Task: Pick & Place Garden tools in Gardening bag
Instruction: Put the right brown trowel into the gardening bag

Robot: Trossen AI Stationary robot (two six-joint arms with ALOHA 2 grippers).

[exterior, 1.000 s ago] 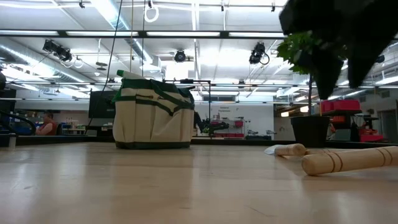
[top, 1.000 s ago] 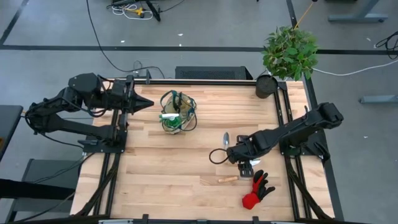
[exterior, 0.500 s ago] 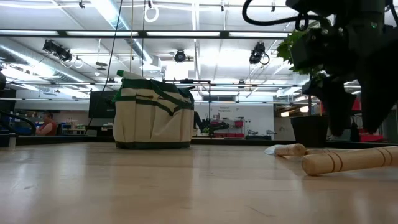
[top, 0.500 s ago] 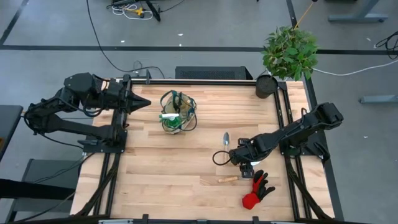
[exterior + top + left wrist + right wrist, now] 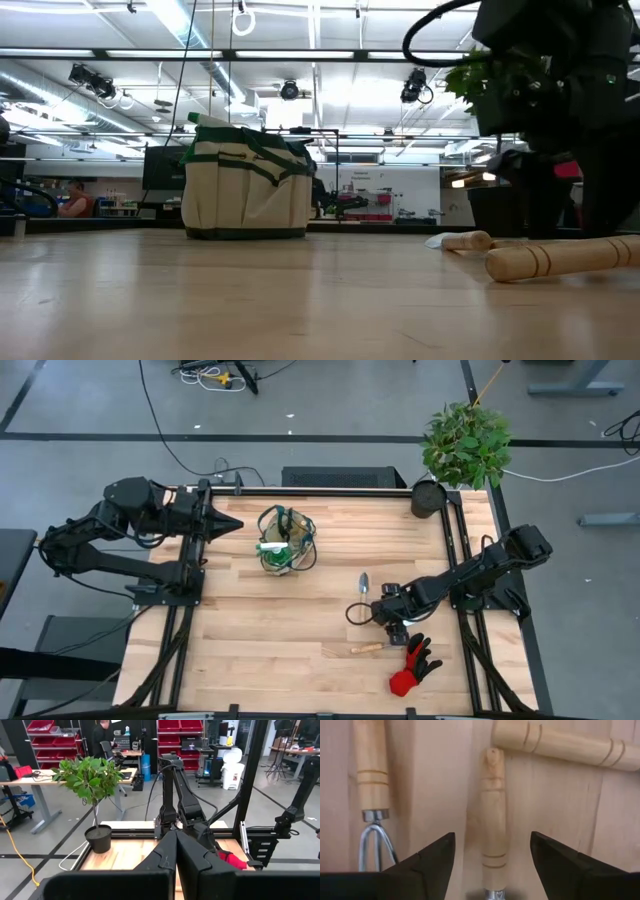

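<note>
The tan gardening bag (image 5: 283, 540) stands on its base at the table's far middle, with green things inside; it also shows in the low view (image 5: 247, 190). My right gripper (image 5: 396, 622) is low over the table at the near right, open. Its fingers stand on either side of a wooden-handled tool (image 5: 492, 815) that lies flat on the table, without touching it. A second wooden-handled tool with metal prongs (image 5: 371, 775) and a third wooden handle (image 5: 560, 745) lie beside it. A red-and-black glove (image 5: 413, 665) lies nearer the front edge. My left gripper (image 5: 238, 527) is shut and empty, left of the bag.
A dark pot (image 5: 428, 498) with a leafy plant (image 5: 465, 440) stands at the far right corner. A small metal-bladed tool (image 5: 364, 582) lies just beyond my right gripper, and a wooden handle (image 5: 367, 648) just in front of it. Bare wood lies between the bag and the tools.
My right gripper has come down toward the table over the wooden-handled tools, shifting a little toward the near edge. The tools, the glove and the bag have stayed where they were.
</note>
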